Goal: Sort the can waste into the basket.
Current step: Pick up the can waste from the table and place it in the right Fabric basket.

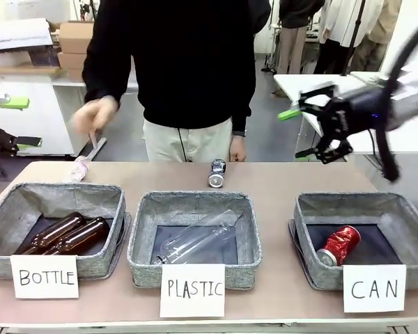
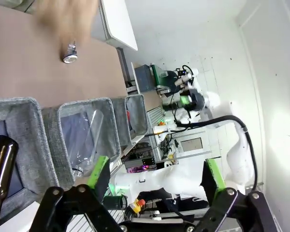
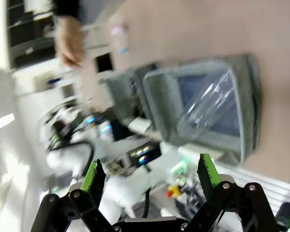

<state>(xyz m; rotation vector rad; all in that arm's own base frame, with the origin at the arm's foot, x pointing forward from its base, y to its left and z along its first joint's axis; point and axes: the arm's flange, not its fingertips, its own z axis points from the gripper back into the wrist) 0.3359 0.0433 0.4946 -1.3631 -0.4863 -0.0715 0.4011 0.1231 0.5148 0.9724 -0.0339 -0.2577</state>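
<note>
Cans sit apart: the red can point(image 1: 339, 245) in the basket point(image 1: 355, 200) marked CAN, the silver can point(image 1: 217, 173) on the table point(image 1: 285, 182) near the person point(image 1: 188, 69). Left gripper point(image 2: 156, 174) and right gripper point(image 1: 297, 133) both gape, empty.

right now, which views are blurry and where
Front view: the right arm and the person's hand are motion-smeared, the CAN sign sharp. Right wrist view: soft all over, even the plastic bottle. Left wrist view: mostly crisp.
</note>
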